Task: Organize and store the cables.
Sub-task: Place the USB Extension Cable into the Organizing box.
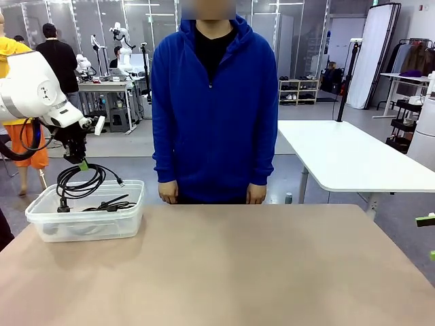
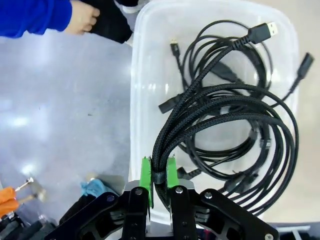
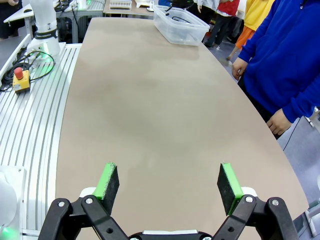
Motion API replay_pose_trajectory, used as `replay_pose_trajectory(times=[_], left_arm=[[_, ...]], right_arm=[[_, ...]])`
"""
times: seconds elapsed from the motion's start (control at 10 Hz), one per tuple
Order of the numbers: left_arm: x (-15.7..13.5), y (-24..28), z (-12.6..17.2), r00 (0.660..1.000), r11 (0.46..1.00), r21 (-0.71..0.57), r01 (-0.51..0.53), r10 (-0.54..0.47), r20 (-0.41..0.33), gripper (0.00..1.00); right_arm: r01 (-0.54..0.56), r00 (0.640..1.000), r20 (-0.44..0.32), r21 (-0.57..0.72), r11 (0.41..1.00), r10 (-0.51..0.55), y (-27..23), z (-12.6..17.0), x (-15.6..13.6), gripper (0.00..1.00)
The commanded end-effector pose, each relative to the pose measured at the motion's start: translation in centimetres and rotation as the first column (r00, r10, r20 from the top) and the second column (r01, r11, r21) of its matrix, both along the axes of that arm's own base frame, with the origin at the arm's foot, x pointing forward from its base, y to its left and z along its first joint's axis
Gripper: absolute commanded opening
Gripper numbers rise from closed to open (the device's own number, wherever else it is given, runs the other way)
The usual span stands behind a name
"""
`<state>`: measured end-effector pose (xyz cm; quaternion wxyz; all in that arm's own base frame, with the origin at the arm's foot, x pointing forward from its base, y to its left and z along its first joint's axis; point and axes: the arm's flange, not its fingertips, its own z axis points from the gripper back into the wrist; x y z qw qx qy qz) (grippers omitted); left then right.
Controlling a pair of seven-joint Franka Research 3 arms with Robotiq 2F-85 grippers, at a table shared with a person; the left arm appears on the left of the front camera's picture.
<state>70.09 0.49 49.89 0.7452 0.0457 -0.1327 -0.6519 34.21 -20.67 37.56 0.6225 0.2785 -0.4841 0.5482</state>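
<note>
My left gripper hangs above a clear plastic bin at the table's far left, shut on a coiled black braided cable that dangles over the bin. In the left wrist view the green pads pinch the cable bundle, its silver-tipped plug pointing away. More thin black cables lie inside the bin. My right gripper is open over bare table with nothing between its fingers; a green pad shows at the right edge of the front view.
A person in a blue hoodie stands at the far edge, hands resting near the table. The same bin sits far off in the right wrist view. A red stop button lies on the rail.
</note>
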Motion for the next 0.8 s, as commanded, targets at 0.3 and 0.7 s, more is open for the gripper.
replay_pose_trajectory(times=[0.3, 0.7], left_arm=[[6.4, 1.1, -4.6, 0.99, 0.996, 0.076, -0.053, 0.063, -0.127, 0.14], [7.1, 1.5, -7.3, 0.973, 0.998, 0.055, -0.036, 0.048, -0.226, 0.14]], right_arm=[[0.014, 1.0, -0.008, -0.002, 1.0, -0.014, 0.2, 0.3, 0.1, 1.0], [0.014, 1.0, -0.008, -0.002, 1.0, -0.014, 0.2, 0.3, 0.1, 1.0]])
